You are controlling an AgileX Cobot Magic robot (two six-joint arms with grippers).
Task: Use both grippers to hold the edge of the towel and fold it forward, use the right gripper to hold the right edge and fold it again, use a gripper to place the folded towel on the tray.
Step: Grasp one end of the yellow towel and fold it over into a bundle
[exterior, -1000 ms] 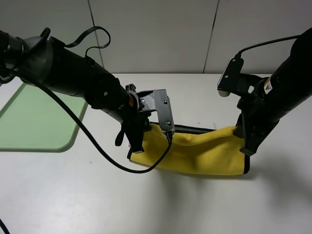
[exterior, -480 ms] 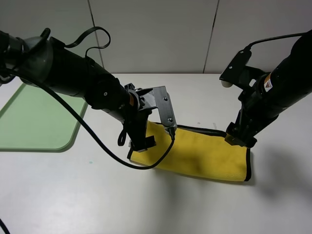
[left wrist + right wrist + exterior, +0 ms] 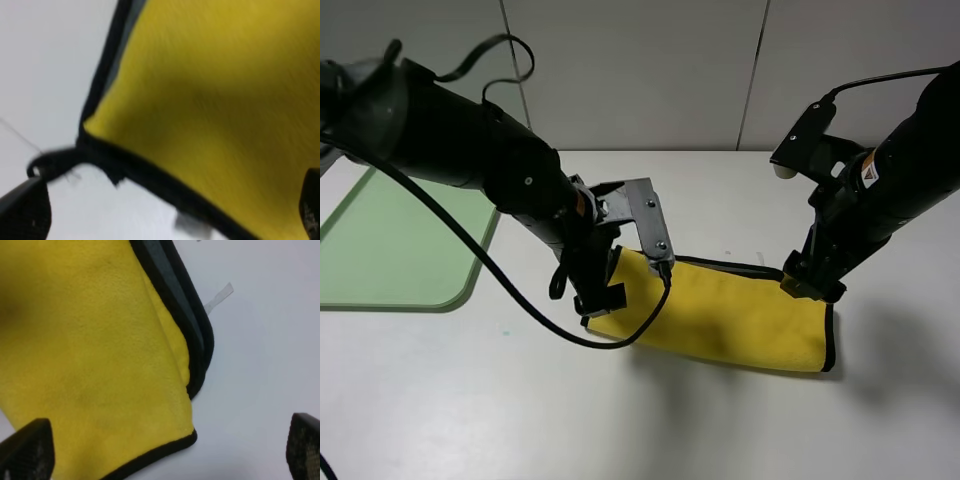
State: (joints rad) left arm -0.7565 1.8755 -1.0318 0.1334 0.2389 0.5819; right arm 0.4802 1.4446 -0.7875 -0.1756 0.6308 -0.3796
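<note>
We can read no text; the small sticker (image 3: 869, 172) on the right arm (image 3: 910, 150) and the orange label (image 3: 583, 204) on the left arm (image 3: 470, 150) are too tiny to read.

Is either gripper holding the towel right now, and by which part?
Nothing is held. The left gripper and the right gripper are both open, fingers apart over the folded towel, which lies flat on the table.

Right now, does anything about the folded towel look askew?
Slightly. The towel lies flat, but its layers do not line up: a grey underside strip shows past the yellow top layer along one edge. Nothing else stands out.
</note>
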